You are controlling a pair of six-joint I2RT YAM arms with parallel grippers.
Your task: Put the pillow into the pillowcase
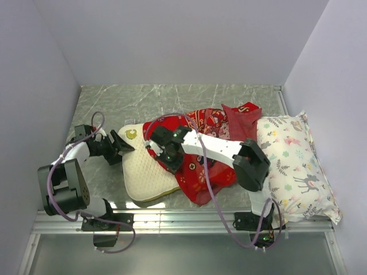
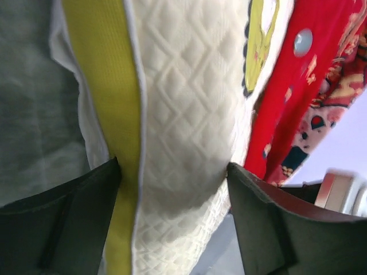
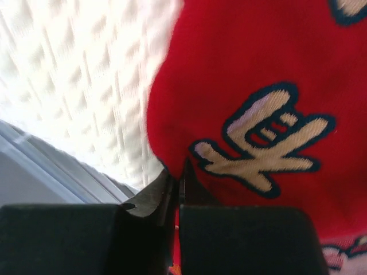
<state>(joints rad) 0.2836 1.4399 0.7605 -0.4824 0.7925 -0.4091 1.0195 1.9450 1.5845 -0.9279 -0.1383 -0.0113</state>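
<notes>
White quilted pillow (image 1: pixel 143 169), yellow edge strip, partly under red pillowcase (image 1: pixel 200 123).
Left jaws spread around pillow; right jaws pinch pillowcase edge; cream printed character unreadable.

Desk: grey-green, marble-patterned top (image 1: pixel 172 97), walls on three sides, a metal rail (image 1: pixel 183 220) along the near edge.
Pillow (image 1: pixel 143 172): white and quilted, lies left of centre, its near edge close to the rail.
Pillowcase (image 1: pixel 212 123): red, printed, crumpled at the centre, covers the pillow's right part.
Floral pillow (image 1: pixel 292 166): lies along the right wall, just beside the pillowcase, its near end over the rail.
</notes>
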